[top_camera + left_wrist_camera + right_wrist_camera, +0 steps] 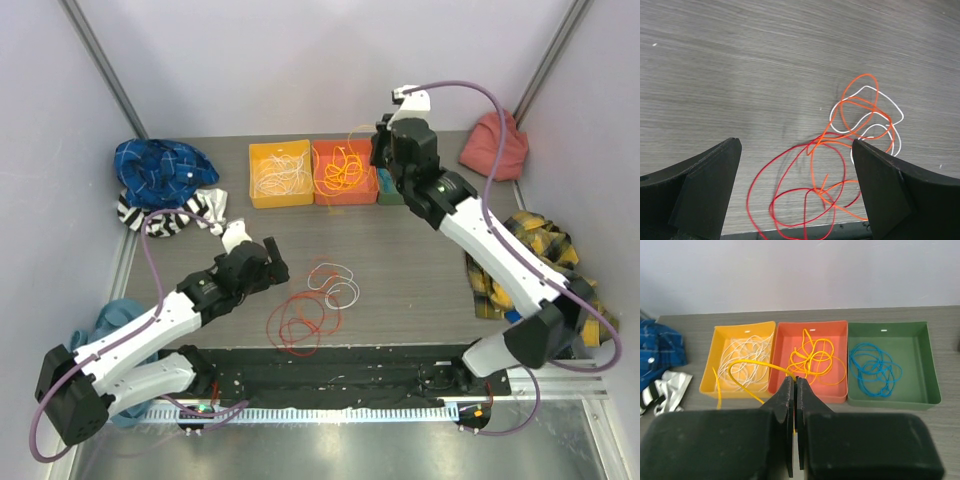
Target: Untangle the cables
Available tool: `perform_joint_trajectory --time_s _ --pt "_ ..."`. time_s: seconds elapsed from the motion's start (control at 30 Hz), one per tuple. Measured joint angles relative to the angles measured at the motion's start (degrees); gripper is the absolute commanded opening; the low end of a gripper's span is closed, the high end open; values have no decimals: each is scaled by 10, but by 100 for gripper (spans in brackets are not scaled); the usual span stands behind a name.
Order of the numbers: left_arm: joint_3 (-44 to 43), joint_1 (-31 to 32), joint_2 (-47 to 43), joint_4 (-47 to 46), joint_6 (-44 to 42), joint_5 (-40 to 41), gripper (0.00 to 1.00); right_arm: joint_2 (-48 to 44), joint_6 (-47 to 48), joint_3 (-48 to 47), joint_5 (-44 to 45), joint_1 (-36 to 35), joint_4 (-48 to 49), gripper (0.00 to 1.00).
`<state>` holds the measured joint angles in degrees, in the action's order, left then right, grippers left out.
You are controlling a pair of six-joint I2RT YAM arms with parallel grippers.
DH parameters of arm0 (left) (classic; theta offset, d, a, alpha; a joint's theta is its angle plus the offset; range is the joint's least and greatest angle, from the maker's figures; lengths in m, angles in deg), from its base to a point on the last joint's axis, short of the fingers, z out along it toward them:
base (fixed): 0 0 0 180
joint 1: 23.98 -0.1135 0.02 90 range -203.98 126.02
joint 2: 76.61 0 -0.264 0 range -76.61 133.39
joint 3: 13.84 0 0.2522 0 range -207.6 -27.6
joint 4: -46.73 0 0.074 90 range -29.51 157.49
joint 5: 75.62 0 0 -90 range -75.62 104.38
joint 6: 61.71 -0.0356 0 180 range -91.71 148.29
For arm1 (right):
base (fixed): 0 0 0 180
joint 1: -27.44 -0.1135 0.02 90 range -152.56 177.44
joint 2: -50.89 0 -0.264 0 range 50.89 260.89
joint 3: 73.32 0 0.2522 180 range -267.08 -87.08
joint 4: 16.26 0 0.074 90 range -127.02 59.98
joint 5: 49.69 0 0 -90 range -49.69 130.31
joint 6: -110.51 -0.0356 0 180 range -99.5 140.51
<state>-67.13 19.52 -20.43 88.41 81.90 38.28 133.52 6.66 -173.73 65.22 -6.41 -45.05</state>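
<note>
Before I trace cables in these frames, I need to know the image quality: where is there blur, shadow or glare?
Left wrist: cables crisp with faint soft shadows, jaws dark. Right wrist: bins and yellow cable sharp, near jaws soft. Top external: even light, glare on the metal ledge.

Two grippers showed: left gripper (796,145) and right gripper (795,385). Ahead of the right gripper stood three trays, one yellow tray (710,376), one orange tray (836,337) and one green tray (912,350), each with one cable bundle. One yellow cable (747,361) ran from its jaws. Below the left gripper lay three cables: one red cable (790,190), one orange cable (860,76), one white cable (890,102). Five cloths (160,170) lay well off.
</note>
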Motion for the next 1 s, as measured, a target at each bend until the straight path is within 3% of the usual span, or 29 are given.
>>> perform_joint_trajectory --time_s 0.27,0.53,1.0 --pt "16 0 -39 23 0 21 99 134 1 -148 -24 50 14 1" --pt "24 0 -32 26 0 25 99 212 2 -296 -54 65 26 1" --pt "24 0 28 23 -3 25 99 324 -5 -375 -71 108 46 1"
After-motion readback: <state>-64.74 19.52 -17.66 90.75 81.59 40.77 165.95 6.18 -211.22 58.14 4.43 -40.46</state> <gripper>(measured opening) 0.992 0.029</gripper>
